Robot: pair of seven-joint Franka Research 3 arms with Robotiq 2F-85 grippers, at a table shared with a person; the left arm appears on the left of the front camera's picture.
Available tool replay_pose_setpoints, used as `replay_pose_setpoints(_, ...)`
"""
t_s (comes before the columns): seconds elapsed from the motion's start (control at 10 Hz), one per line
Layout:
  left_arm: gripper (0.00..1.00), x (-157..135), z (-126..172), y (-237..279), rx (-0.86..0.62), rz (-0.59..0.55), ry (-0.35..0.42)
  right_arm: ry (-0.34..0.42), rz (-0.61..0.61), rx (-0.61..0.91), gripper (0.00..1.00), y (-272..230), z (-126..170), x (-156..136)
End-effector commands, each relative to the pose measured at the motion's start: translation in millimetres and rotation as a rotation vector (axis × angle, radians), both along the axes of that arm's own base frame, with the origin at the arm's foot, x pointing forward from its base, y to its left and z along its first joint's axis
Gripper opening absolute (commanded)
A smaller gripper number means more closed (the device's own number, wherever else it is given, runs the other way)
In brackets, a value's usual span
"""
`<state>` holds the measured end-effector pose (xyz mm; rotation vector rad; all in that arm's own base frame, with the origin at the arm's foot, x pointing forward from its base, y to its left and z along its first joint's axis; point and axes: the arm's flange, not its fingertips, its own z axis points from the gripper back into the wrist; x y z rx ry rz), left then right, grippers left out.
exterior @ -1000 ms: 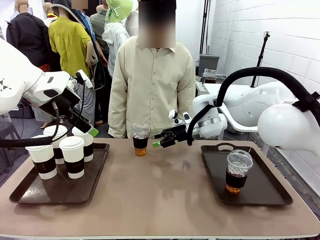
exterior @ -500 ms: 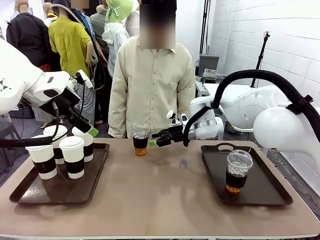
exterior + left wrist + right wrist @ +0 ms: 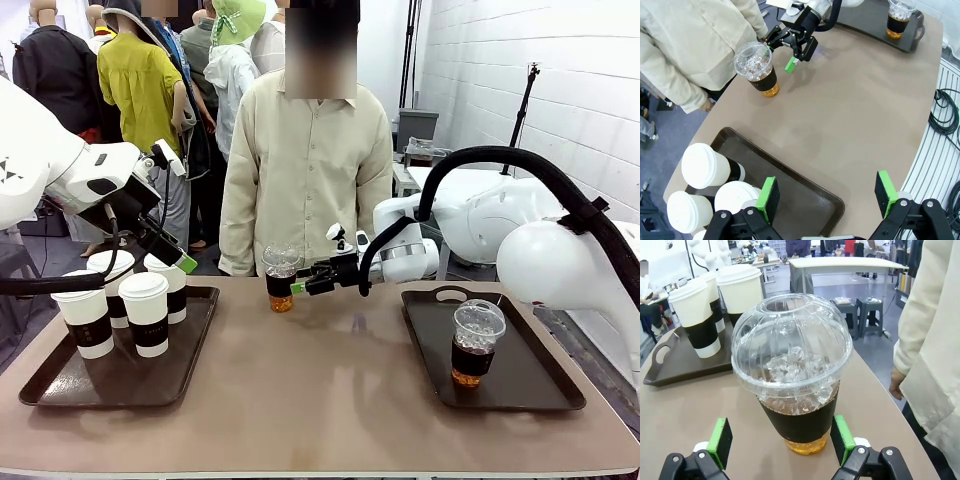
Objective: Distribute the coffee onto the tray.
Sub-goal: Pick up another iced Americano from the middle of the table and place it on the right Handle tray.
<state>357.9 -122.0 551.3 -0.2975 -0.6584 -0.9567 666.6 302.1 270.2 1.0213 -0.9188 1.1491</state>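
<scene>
The right gripper [image 3: 297,288] has its fingers spread wide on either side of an upright dome-lidded cup [image 3: 281,278] of amber drink and ice at the desk's [image 3: 320,390] far edge, not visibly touching it (a person [image 3: 305,170] stands just behind). The left gripper [image 3: 826,196], fingers also wide and empty, hangs over the left tray [image 3: 60,385], which carries white lidded paper cups [image 3: 148,313] standing upright. A second dome-lidded cup [image 3: 476,342] stands on the right tray [image 3: 540,385].
</scene>
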Motion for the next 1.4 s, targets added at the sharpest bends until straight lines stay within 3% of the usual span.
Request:
replay_pose_setpoints(0.0,1.0,1.7,0.8,2.3,0.009,-0.006,0.003,-0.016,-0.031,0.02,1.0,6.0,-2.1,8.4)
replay_pose_setpoints(1.3,1.0,1.7,0.8,2.3,0.009,-0.006,0.003,-0.006,0.006,0.055,1.0,33.4,-18.5,21.4)
